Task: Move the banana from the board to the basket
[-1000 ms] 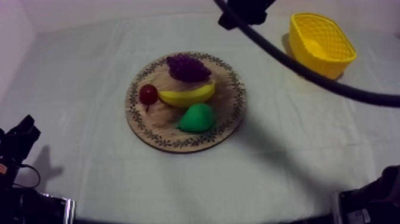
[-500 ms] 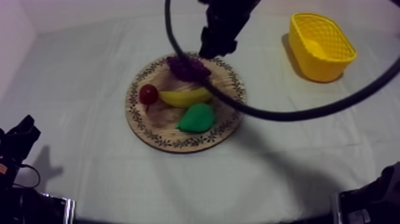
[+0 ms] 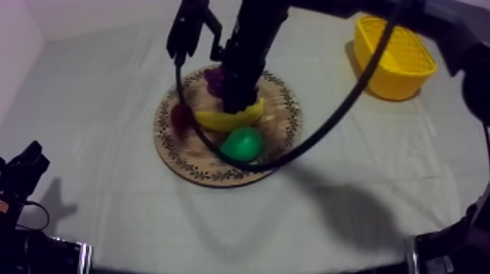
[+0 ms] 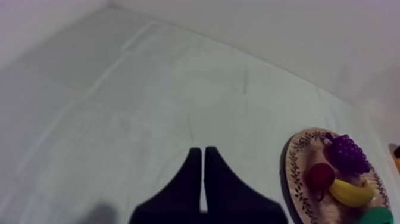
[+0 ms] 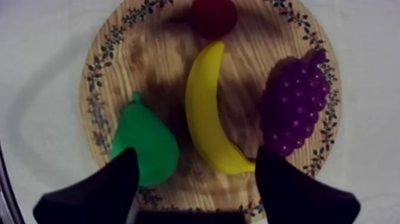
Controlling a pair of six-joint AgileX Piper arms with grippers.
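Banana (image 5: 208,113): lies flat in the middle of the wooden board (image 5: 113,65), not lifted.
Long axis: in the top view it runs from 9 o'clock to 3 o'clock across the board, gently curved, with the belly toward 6 o'clock.
Neighbours on the board: the small red fruit (image 5: 213,16) is at the banana's 9 o'clock tip, the bunch of grapes (image 5: 294,104) is just beside it at 12 o'clock, and the pear (image 5: 143,143) is just beside it at 6 o'clock.
Right hand (image 5: 196,156): hangs above the board over the banana's 3 o'clock half, fingers spread wide and holding nothing.
Key relation: the gap between the fingers lies across the banana's long axis, so closing would pinch its width. One finger is over the pear's side, the other over the grapes' side.
Judgement: the descent needs each finger to find the narrow space between banana and neighbour. A nudge to the pear or the grapes looks likely.
Nearer arm: the right one, and by far.
Left hand (image 4: 203,150): fingers pressed together in a narrow wedge, low over the bare counter (image 3: 109,182), with the board well off at its 3 o'clock.
Yellow basket (image 3: 394,55): at 2 o'clock from the board, well apart, on the right arm's side.
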